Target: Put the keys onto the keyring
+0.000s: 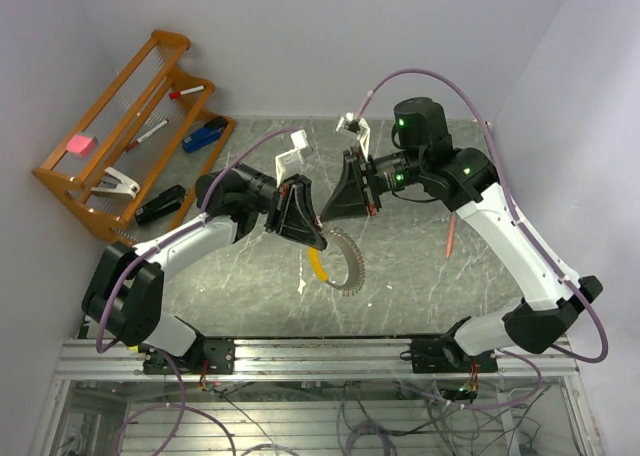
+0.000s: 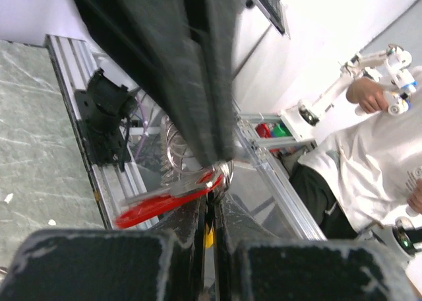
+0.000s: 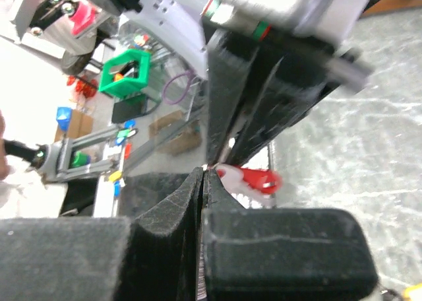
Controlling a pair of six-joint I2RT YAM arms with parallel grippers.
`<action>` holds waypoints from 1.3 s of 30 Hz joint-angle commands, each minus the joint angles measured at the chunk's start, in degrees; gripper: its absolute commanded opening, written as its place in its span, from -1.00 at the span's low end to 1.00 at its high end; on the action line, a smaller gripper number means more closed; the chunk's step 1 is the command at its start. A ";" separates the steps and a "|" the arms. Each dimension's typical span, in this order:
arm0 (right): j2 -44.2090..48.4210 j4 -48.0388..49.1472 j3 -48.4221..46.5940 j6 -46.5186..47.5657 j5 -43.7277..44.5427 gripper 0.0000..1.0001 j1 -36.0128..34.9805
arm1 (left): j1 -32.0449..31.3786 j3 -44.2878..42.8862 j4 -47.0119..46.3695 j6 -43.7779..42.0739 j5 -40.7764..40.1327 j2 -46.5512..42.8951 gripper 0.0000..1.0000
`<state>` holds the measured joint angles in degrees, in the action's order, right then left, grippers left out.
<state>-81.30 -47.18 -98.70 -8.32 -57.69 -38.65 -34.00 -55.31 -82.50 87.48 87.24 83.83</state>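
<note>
My left fingers (image 1: 295, 214) were clenched on the keyring (image 1: 348, 264), which hung below them above the surface (image 1: 420, 276), its yellow tag (image 1: 318, 266) dangling alongside. The red-headed key (image 3: 256, 178) sat where both sets of tips met, close against the ring's wire; I could not tell whether it was threaded on. My right fingers (image 1: 352, 188) were clenched too, apparently pinching that key's blade. I could not see the brass key. I judged the job barely underway, with one key going on at best.

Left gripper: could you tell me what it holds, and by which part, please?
The keyring, pinched at its rim beside the yellow tag.
</note>
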 commanded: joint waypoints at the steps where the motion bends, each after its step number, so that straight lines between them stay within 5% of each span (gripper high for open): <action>1: -1.39 12.43 1.00 -3.39 -0.31 -1.00 2.70 | -3.28 -0.73 -15.81 11.03 3.97 -1.03 -0.86; 18: -0.03 12.47 2.26 -2.46 -2.13 -1.00 5.24 | -4.04 -3.81 -16.03 12.03 3.97 -1.49 -0.86; 26: 5.15 7.32 4.53 7.45 2.51 -0.56 6.75 | -4.05 -3.69 -16.11 12.07 3.88 -1.57 -0.86; 39: 8.96 9.72 10.77 12.33 -2.18 -0.38 6.84 | -4.04 -3.33 -16.11 11.87 3.90 -0.45 -0.86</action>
<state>-75.02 -38.63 -89.78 0.97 -58.94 -32.03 -37.63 -57.36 -82.94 87.88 89.69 83.42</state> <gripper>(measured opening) 0.278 0.094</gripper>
